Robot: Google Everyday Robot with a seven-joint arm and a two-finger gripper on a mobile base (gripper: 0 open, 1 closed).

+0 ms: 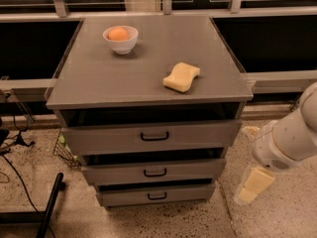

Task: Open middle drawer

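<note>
- The grey counter (99,78) carries a white bowl (120,41) holding an orange (118,33), and a yellow sponge (182,77) well apart from it.
- The middle drawer (114,173) sits second of three below.
- The gripper (252,185) hangs low to the right of the drawers, above the speckled floor (163,222); whether it is apart or together, I cannot tell.

a robotics test space in what looks like a lab or office building: a grey three-drawer cabinet (148,83) stands alone on a speckled terrazzo floor (148,222) before a wall of dark metal-framed windows (29,48). a white robot arm (285,143) reaches in from the right, its gripper (250,187) hanging low beside the cabinet near the floor. loose cables (15,170) and a black stand leg (49,207) lie at left. staged props sit on top: a white bowl (121,44) holding an orange (118,33), and a yellow sponge (182,77).
</note>
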